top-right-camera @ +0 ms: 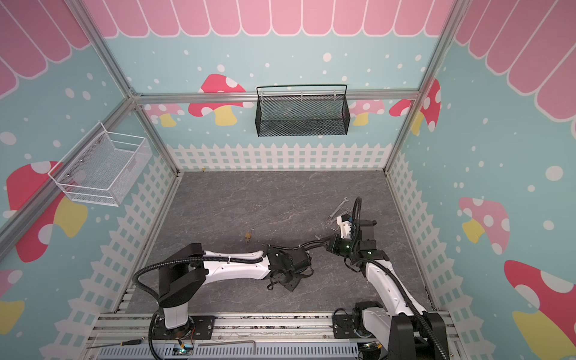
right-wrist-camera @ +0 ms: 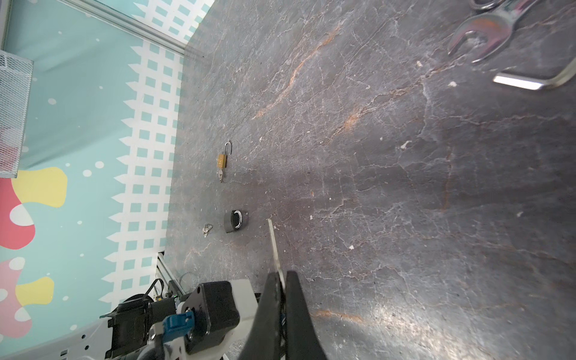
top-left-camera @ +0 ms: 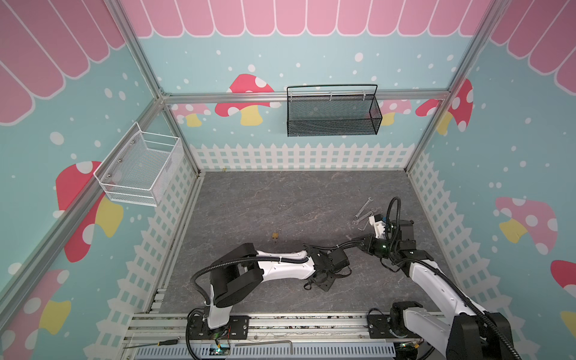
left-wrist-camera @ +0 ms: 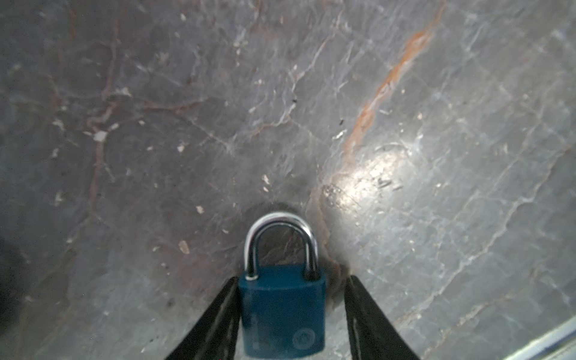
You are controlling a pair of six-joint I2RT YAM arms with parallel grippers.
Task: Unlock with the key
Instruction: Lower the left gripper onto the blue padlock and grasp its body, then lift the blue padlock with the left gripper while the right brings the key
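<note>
The left gripper straddles the blue padlock. One of its fingers touches the side of the body and the opposite one stands just apart, so the claw is open around the lock and not yet clamped. Finish this grip squarely on the body's sides, below the shackle, and present the keyhole end to the other arm; the keyhole itself is not visible here.

The right gripper is closed on the key, whose thin silver blade projects beyond the claw and is seen edge-on. You will likely need the blade in line with the keyway before pushing, since a slant could jam it or twist the key in the grip.

The padlock is dark blue and matte, with a round mark low on its face. Its bright steel shackle is seated at both ends, hence locked. It sits near the front edge of the grey surface, roughly midway along, hidden beneath the left gripper in both top views.
</note>
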